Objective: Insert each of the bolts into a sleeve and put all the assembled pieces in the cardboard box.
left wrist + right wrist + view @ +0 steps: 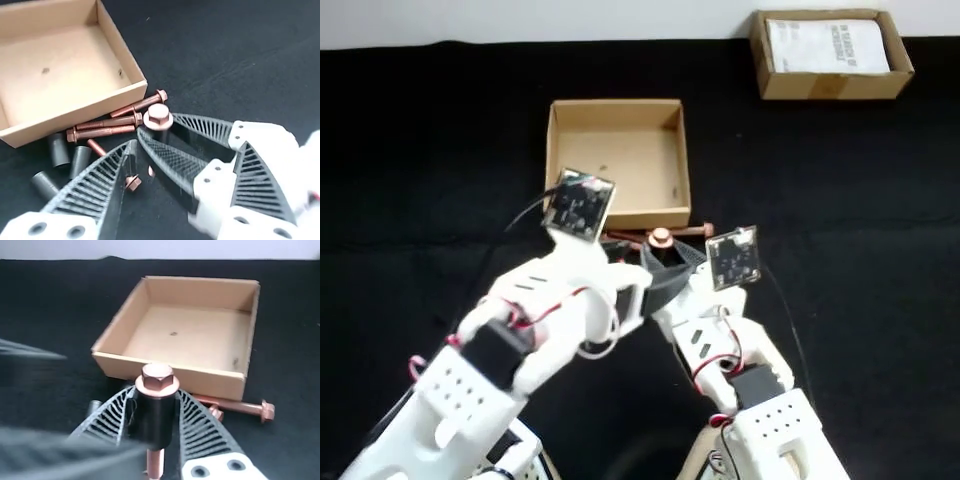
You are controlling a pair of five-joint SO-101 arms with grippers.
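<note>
My right gripper point(156, 396) is shut on a dark sleeve point(152, 422) with a copper bolt point(157, 377) standing through it, head up, just in front of the open cardboard box point(170, 372). In the high view that bolt head point(661, 237) shows near the box's point(617, 103) front wall. My left gripper point(190, 150) is open, its fingers point(100, 182) spread to either side of the right gripper point(167, 137) and its bolt point(158, 117). Several loose bolts point(102, 133) and grey sleeves point(58, 150) lie by the box point(75, 112), which holds nothing.
A second cardboard box point(830, 82) with a printed sheet in it stands at the far right of the black table. One more bolt point(132, 183) lies partly behind a left finger. Three bolts point(245, 407) lie at the box's front wall.
</note>
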